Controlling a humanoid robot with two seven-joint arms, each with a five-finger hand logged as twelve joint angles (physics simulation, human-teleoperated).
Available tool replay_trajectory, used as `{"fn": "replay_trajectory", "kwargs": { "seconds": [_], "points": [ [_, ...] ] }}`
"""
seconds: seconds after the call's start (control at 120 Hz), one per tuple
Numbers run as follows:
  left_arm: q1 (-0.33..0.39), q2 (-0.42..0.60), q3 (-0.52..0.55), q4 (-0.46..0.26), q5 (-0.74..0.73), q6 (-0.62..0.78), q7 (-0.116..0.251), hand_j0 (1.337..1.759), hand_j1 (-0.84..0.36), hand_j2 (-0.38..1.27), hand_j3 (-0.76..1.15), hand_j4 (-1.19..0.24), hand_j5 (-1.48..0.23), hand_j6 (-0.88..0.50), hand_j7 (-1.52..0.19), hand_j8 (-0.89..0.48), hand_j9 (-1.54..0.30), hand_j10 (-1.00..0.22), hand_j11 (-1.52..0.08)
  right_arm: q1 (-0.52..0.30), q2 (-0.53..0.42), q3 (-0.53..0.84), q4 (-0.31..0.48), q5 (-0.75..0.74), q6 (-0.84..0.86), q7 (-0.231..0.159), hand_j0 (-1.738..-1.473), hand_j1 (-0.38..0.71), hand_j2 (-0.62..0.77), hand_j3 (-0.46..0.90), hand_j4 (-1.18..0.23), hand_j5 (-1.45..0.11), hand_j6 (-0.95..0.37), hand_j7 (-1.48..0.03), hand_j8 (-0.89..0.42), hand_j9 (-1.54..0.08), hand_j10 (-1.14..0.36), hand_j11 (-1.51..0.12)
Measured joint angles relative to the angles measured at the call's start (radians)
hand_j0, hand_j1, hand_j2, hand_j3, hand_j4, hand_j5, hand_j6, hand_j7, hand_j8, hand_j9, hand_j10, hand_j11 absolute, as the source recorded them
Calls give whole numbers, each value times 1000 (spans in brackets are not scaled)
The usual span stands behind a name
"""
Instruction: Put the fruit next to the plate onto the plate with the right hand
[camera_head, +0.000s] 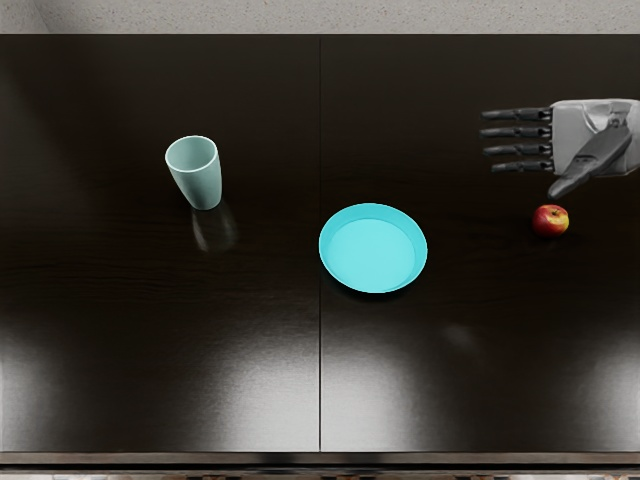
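A small red apple (550, 219) lies on the dark table at the right, well to the right of the turquoise plate (345, 222). The plate sits near the table's middle and holds nothing. My right hand (545, 150) comes in from the right edge and hovers just behind and above the apple, palm down. Its four fingers (515, 140) stretch straight out to the left and the thumb points down toward the apple. The hand is open and touches nothing. The left arm does not show.
A pale green cup (195, 171) stands upright at the left, far from the plate. A thin seam (320, 380) runs down the table's middle. The table's far edge meets a grey floor at the top.
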Motion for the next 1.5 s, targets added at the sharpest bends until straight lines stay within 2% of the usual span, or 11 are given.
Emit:
{"fn": "replay_trajectory", "kwargs": {
  "seconds": [0.283,0.508,0.617,0.792,0.975,1.167,1.283,1.5],
  "points": [
    [0,0,0,0,0,0,0,1658,339,2,0,-9,-11,-9,-11,-9,-11,-8,-11,0,10,-1,4,-47,0,0,-1658,-349,-1,0,0,0,3,0,2,0,1,0],
    [0,0,2,0,0,0,0,1658,339,2,0,-9,-11,-9,-11,-8,-11,-8,-11,20,31,1,83,-242,0,0,-1658,-349,-1,0,0,0,1,0,1,0,1,0],
    [4,0,3,0,0,0,0,1658,339,2,0,-9,-11,-8,-11,-8,-11,-8,-11,43,49,-4,132,-411,0,0,-1658,-349,0,0,-1,0,0,0,0,0,0,0],
    [5,0,2,1,0,0,0,1658,339,2,0,-8,-11,-8,-11,-8,-11,-8,-11,106,76,-65,157,-583,0,0,-1658,-349,0,0,-2,0,-2,0,-2,0,-1,0],
    [17,0,1,0,0,0,0,1658,339,2,0,-8,-11,-8,-11,-8,-11,-8,-11,151,115,-131,170,-689,0,0,-1658,-349,0,0,-3,0,-4,0,-3,0,-2,0],
    [29,0,-1,1,0,0,0,1658,339,2,0,-9,-11,-9,-11,-9,-11,-9,-11,161,130,-170,185,-724,-3,0,-1658,-349,0,0,-3,0,-4,0,-3,0,-2,0],
    [35,0,-1,1,0,0,0,1658,339,2,0,-9,-11,-9,-11,-8,-11,-8,-11,169,132,-200,194,-748,-32,0,-1658,-349,0,0,-3,0,-5,0,-4,0,-3,0],
    [39,0,-1,1,0,0,0,1658,339,2,0,-9,-11,-9,-11,-9,-11,-9,-11,177,130,-214,237,-934,-213,0,-1658,-349,0,0,-4,-1,-6,0,-4,0,-3,0]
  ]
}}
